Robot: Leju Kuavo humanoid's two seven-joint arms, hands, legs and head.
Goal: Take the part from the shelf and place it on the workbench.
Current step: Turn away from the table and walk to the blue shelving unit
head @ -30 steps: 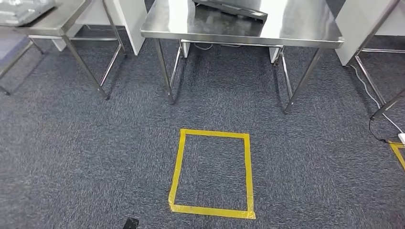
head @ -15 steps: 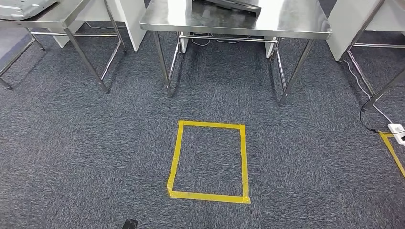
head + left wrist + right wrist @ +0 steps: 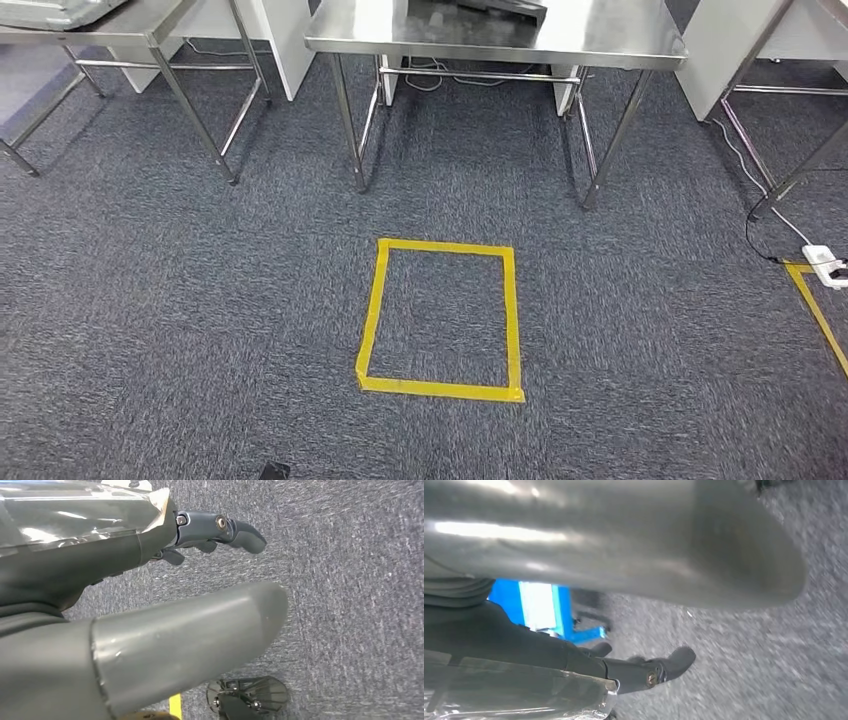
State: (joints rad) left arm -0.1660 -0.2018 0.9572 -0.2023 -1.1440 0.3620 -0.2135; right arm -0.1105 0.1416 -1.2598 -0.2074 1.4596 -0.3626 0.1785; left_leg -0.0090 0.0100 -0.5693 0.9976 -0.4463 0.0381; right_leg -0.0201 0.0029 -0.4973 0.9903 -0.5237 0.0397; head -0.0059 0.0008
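Both arms hang at my sides. In the left wrist view the left hand [image 3: 125, 545] is over the grey carpet floor [image 3: 200, 300]. Its thick thumb [image 3: 200, 630] and dark fingers [image 3: 235, 530] are stretched out and apart with nothing between them, so I read it as released. A shiny clear film [image 3: 75, 510] lies over the dark part of that hand.

The right hand [image 3: 549, 655] looks the same: thumb and fingers extended, nothing grasped. That picture is blurred, though. A blue frame [image 3: 539, 610] shows on the floor beyond it.

From the head view I look down on a yellow tape square [image 3: 512, 320] on the carpet. Past it stands a steel table [image 3: 600, 35]. A dark flat object [image 3: 490, 8] lies at the table's far edge, cut off by the picture, and I cannot tell whether it is the part. It is well apart from both hands.

A second steel table [image 3: 150, 30] stands to the left with a grey tray-like thing [image 3: 50, 10] on it. A white power strip [image 3: 826, 265] with its cable lies on the floor at the right.
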